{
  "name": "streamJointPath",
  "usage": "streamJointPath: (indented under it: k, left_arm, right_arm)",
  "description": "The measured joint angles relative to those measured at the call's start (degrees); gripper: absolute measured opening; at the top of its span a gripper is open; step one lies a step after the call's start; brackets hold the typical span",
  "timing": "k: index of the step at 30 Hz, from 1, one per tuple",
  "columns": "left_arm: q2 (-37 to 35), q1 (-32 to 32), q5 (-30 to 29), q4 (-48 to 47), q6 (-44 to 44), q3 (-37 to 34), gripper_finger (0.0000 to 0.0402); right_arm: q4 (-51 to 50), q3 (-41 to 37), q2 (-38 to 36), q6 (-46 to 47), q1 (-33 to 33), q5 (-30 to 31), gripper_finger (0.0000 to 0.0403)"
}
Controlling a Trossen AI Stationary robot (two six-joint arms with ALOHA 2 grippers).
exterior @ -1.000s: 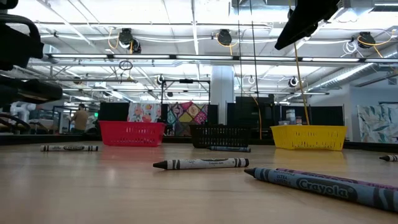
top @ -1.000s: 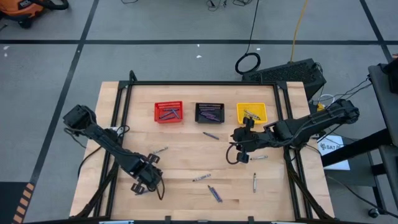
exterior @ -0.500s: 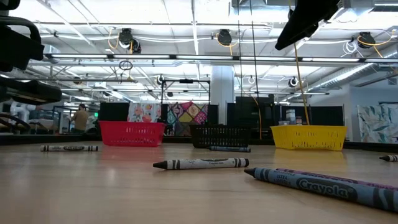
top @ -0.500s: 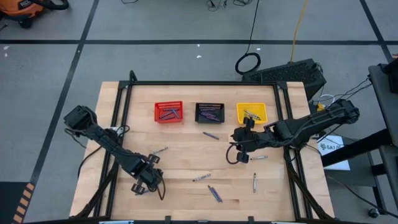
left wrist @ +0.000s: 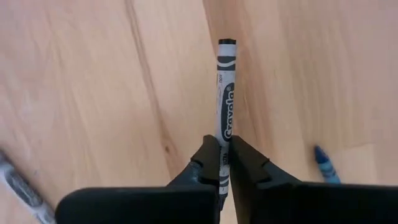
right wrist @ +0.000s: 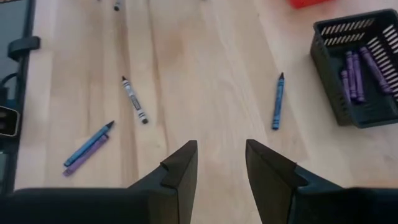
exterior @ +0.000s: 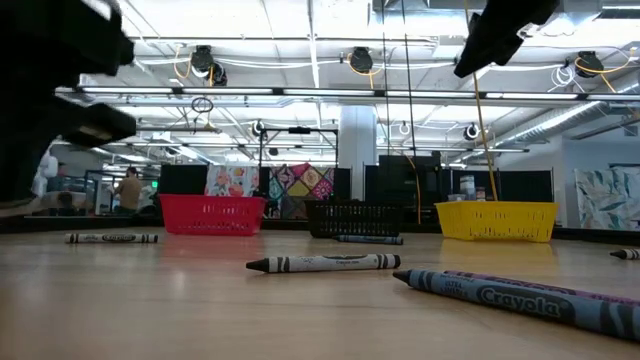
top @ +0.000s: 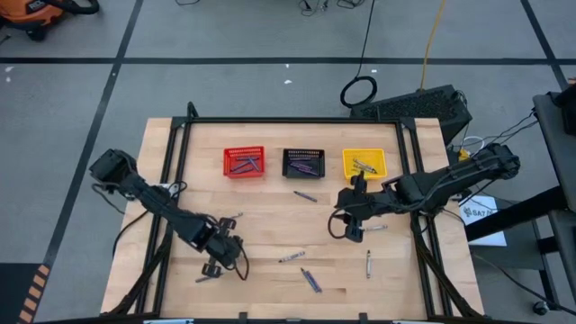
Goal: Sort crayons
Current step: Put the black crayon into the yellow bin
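Left jaws: your left gripper (left wrist: 224, 163) is clenched on a grey paper-wrapped crayon (left wrist: 224, 99); the stick runs straight out ahead from between the fingertips, above the pale wooden desk (left wrist: 93, 93).
Near the left jaws: the tip of a blue wax crayon (left wrist: 323, 163) lies on the boards off to one side of them, and another grey crayon (left wrist: 22, 186) lies to the other side.
Left arm from above: you can see the left gripper (top: 219, 256) over the near-left part of the desk, well apart from the baskets.
Right jaws: your right gripper (right wrist: 221, 163) stands released, holding nothing, hovering above bare boards.
Ahead of the right jaws: a blue crayon (right wrist: 277, 101) lies beyond them; a grey crayon with a dark tip (right wrist: 134, 99) lies off to the left, and nearer than it a blue and purple pair (right wrist: 88, 148) lies side by side, touching.
Black basket: the black slatted plastic basket (right wrist: 329, 59) sits beyond the right jaws to one side, with purple crayons (right wrist: 360, 71) inside it.
Other baskets: the red plastic basket (top: 244, 162) and the yellow plastic basket (top: 364, 163) flank the black one along the far edge; each holds crayons.
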Motion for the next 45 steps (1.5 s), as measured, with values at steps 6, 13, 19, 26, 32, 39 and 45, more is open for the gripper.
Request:
streamJointPath:
  k: [6, 13, 19, 26, 32, 39, 45]
  left_arm:
    - [-4.17, 4.70, -3.42, 6.81, 4.07, 0.03, 0.0009]
    - [-6.32, 11.50, -5.29, 21.04, 12.60, 0.13, 0.0008]
    - [-6.36, 16.18, -5.54, 30.16, 16.02, 0.13, 0.0008]
    - [-6.36, 18.67, -6.09, 37.70, 16.62, 0.13, 0.0008]
    - [-6.36, 19.07, -6.23, 45.26, 19.28, 0.13, 0.0008]
    - [-5.92, 19.63, -6.43, 52.87, 20.75, 0.15, 0.0008]
    - [-5.90, 20.03, -6.46, 53.85, 22.11, 0.15, 0.0008]
  right_arm:
    - [-1.56, 0.00, 0.00, -0.21, 0.49, -2.73, 0.0121]
    - [-1.87, 0.00, 0.00, -2.76, 0.50, -4.08, 0.0121]
    - [3.99, 0.00, 0.02, -7.64, 0.47, -2.54, 0.0121]
    - [12.64, 0.00, 1.24, -15.03, 0.47, -0.98, 0.0121]
    - [18.17, 0.00, 5.18, -21.22, 0.45, 0.58, 0.0121]
    - [27.32, 0.00, 9.14, -27.28, 0.43, 4.86, 0.0121]
    - [35.94, 0.00, 9.37, -30.73, 0.47, 4.94, 0.0121]
